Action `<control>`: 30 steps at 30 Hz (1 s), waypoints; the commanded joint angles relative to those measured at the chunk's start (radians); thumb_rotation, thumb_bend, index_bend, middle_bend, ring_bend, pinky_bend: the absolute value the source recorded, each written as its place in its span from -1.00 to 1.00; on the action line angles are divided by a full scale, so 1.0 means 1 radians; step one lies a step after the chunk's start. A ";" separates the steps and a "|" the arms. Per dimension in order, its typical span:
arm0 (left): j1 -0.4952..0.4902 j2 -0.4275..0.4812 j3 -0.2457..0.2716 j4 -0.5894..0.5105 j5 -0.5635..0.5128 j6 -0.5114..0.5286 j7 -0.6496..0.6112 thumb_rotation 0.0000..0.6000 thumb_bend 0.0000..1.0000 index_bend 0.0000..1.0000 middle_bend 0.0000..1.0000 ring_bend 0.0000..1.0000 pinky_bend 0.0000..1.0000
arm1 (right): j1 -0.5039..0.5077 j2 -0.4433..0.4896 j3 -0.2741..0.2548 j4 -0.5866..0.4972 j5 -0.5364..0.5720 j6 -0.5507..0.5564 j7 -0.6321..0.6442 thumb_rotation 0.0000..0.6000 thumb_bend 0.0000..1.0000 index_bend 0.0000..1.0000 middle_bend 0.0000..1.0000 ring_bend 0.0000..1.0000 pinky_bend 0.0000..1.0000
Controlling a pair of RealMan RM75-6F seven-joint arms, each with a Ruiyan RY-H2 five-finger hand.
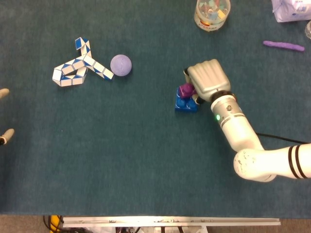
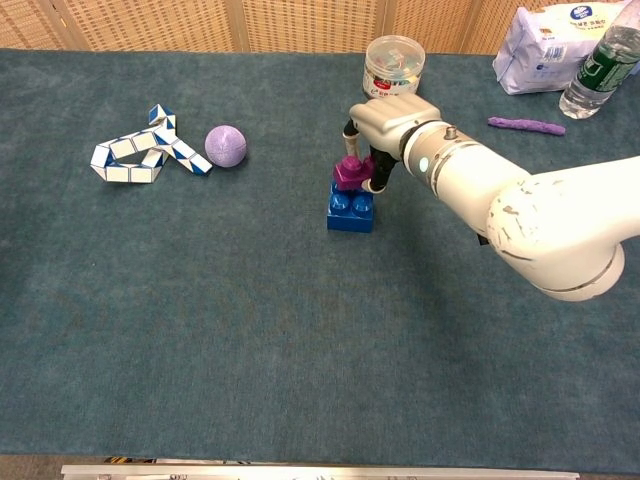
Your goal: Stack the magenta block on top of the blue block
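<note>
The robot's right hand (image 2: 392, 125) reaches down from above and pinches the magenta block (image 2: 352, 172) between its fingertips, with the block sitting on the far part of the blue block (image 2: 350, 211) near the middle of the teal table (image 2: 250, 330). Only the fingertips of the left hand (image 1: 5, 114) show at the far left edge of the head view, too little to tell whether it is released or clenched. Well off to the left lie a lavender ball (image 2: 226, 146) and, just beside it, a blue and white twist puzzle (image 2: 140, 152); a clear tub (image 2: 392, 67) stands beyond the right hand.
</note>
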 commanded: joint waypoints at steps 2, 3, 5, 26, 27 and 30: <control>0.001 0.000 0.000 0.000 0.000 0.000 -0.001 1.00 -0.70 -0.59 -0.67 -0.69 -0.68 | 0.002 -0.003 -0.003 0.000 -0.001 -0.001 -0.005 1.00 -0.51 -0.11 0.99 1.00 1.00; 0.001 0.000 0.000 0.001 0.000 0.000 -0.001 1.00 -0.70 -0.59 -0.67 -0.69 -0.68 | 0.002 -0.004 -0.003 0.000 -0.001 0.000 -0.007 1.00 -0.51 -0.14 0.99 1.00 1.00; 0.001 -0.001 0.000 0.002 0.000 0.000 -0.002 1.00 -0.70 -0.59 -0.67 -0.69 -0.68 | 0.003 -0.005 -0.003 -0.004 -0.002 0.000 -0.008 1.00 -0.51 -0.17 0.99 1.00 1.00; 0.004 0.001 0.000 0.001 0.000 0.006 -0.006 1.00 -0.70 -0.59 -0.67 -0.69 -0.68 | -0.012 0.014 -0.006 -0.048 -0.044 0.006 0.015 1.00 -0.51 -0.18 0.99 1.00 1.00; 0.004 0.001 0.000 0.000 0.001 0.006 -0.005 1.00 -0.70 -0.59 -0.67 -0.69 -0.68 | -0.013 0.016 -0.007 -0.052 -0.049 0.007 0.017 1.00 -0.51 -0.18 0.98 1.00 1.00; 0.004 0.002 0.000 -0.002 0.003 0.008 -0.003 1.00 -0.70 -0.59 -0.67 -0.69 -0.68 | -0.019 0.021 -0.011 -0.068 -0.068 0.011 0.025 1.00 -0.51 -0.18 0.97 1.00 1.00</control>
